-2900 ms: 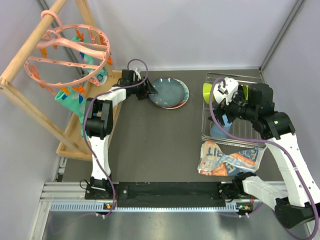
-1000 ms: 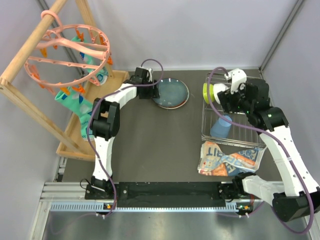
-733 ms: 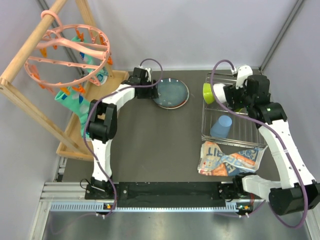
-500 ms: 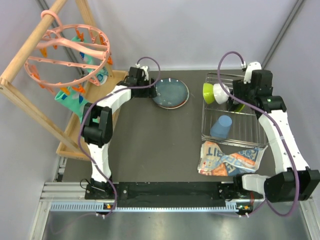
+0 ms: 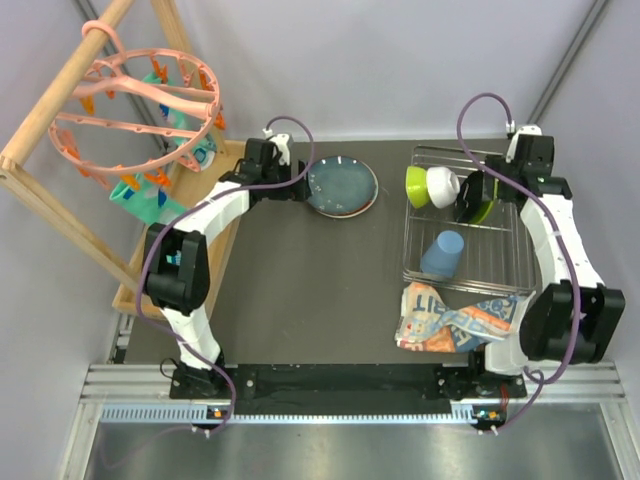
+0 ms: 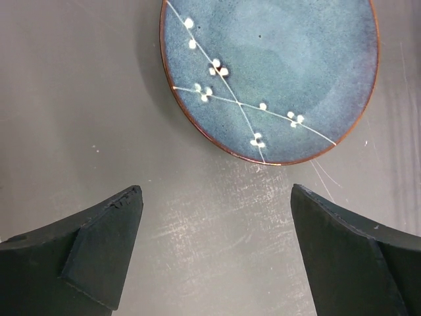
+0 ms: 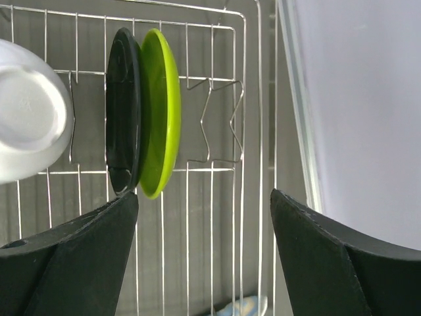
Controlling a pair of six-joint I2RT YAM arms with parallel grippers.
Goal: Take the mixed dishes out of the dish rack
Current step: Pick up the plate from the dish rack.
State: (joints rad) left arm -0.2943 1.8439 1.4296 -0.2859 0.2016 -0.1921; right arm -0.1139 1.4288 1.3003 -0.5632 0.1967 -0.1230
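Observation:
A dark teal plate (image 5: 341, 185) (image 6: 270, 72) with white blossom sprigs and a reddish rim lies stacked on another plate on the table. My left gripper (image 5: 296, 184) (image 6: 214, 191) hovers just to its left, open, with only bare table between the fingers. In the wire dish rack (image 5: 512, 262) (image 7: 217, 161) a lime-green bowl (image 5: 416, 186), a white bowl (image 5: 442, 186) (image 7: 29, 125), a black plate (image 7: 122, 112) and a lime-green plate (image 5: 483, 208) (image 7: 161, 108) stand on edge. A light blue cup (image 5: 442, 253) lies nearer in the rack. My right gripper (image 5: 492, 192) (image 7: 204, 193) hangs open over the rack, beside the lime plate.
A printed orange-blue-white packet (image 5: 460, 318) lies against the rack's near end. A wooden frame (image 5: 60, 190) with a pink clip ring (image 5: 140, 105) stands at the far left. The right wall (image 7: 355, 99) runs close alongside the rack.
My left gripper has opened wider and risen away from the teal plate. The right arm has swung from above the bowls toward the rack's far right side.

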